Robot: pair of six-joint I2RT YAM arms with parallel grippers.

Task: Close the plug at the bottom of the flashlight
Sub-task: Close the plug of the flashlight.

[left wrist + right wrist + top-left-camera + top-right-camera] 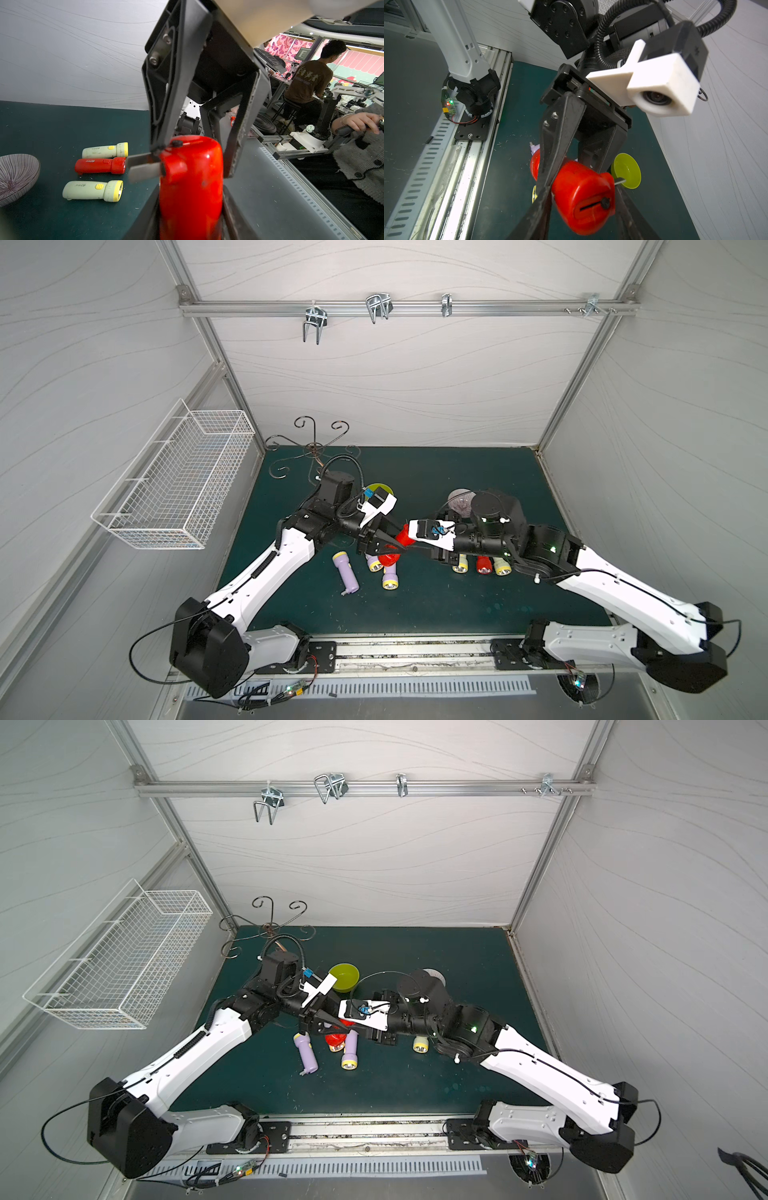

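**Trainee:** Working from the near edge, what do you check first?

**Operator:** Nearest me, loose on the green mat (415, 605), are three purple flashlights (348, 574) on the left and a row of three flashlights (482, 567) on the right. None of these is the work piece. I plan every move above them.

**Trainee:** Where is the work piece?

**Operator:** The red flashlight (191, 187) is off the mat at centre, between the arms. The left gripper (395, 548) pinches its body. The right gripper (196, 160) straddles the tail end with its jaws apart. Its far finger touches the body at the root of the plug prongs (143, 167), and its near finger stands just beside the opposite wall. I cannot tell from the wrist views whether that pair is pressing.

**Trainee:** Is the plug closed?

**Operator:** Not yet. The plug prongs stick out sideways toward the far side, and the slot (589, 206) in the tail face is empty.

**Trainee:** How do you do the fold well?

**Operator:** In my judgement:
1. Hold the left grip firm and do not rotate it.
2. Set the far finger on the flat of the prongs, away from the hinge.
3. Push slowly along the hinge's arc, toward the slot.

The likely faults are the finger slipping off the thin blades and the body twisting in the left jaws.

**Trainee:** Is anything beyond it?

**Operator:** On the far side are a green bowl (344, 977) and a striped bowl (16, 176), both well apart from the move.
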